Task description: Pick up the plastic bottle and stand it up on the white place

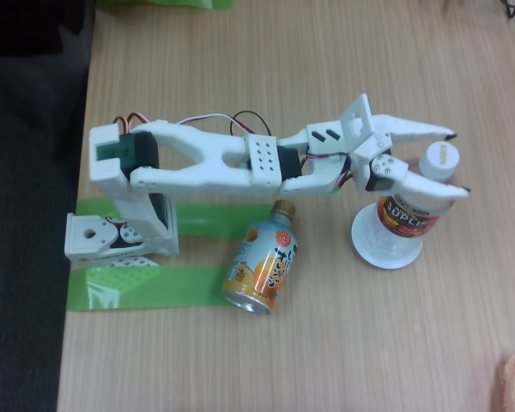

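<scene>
Standing on the white place (384, 247) toward the desk's (326, 360) right edge, the plastic bottle (412, 210) looks placed, with the gripper (459, 163) spread around it, so backing away without tipping it seems next.

arm (197, 154): white printed plastic | black servos | red, black, white cables

A matt wood-grain worktop (326, 60) carries a clear ribbed plastic bottle (412, 210), a glossy metal bottle-can (262, 262) and shiny green tape (146, 287).
</scene>
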